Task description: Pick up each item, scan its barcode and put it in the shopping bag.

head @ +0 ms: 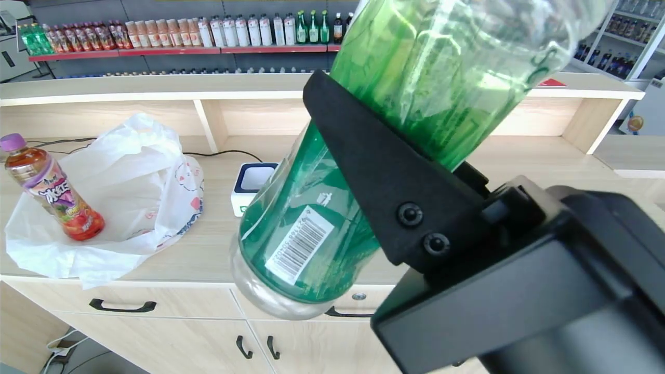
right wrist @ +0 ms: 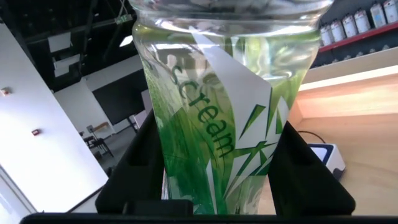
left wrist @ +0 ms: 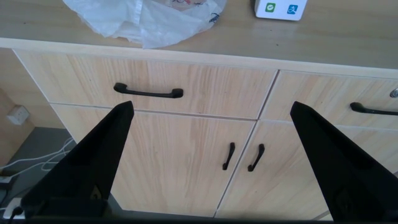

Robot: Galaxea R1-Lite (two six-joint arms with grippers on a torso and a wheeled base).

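Head view: right tool [right wrist: 221, 162] clamps green bottle [head: 306, 228], partly hiding scanner [head: 252, 182]; bag [head: 140, 156] left of scanner; left tool [left wrist: 211, 109] spread wide.

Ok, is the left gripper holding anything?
No, the left gripper has its jaws spread wide, with nothing but the light wooden cabinet front between them.

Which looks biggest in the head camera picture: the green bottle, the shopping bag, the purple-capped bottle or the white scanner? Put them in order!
1. green bottle, right by the camera, so it may only look biggest
2. shopping bag
3. purple-capped bottle
4. white scanner, partly hidden behind the green bottle
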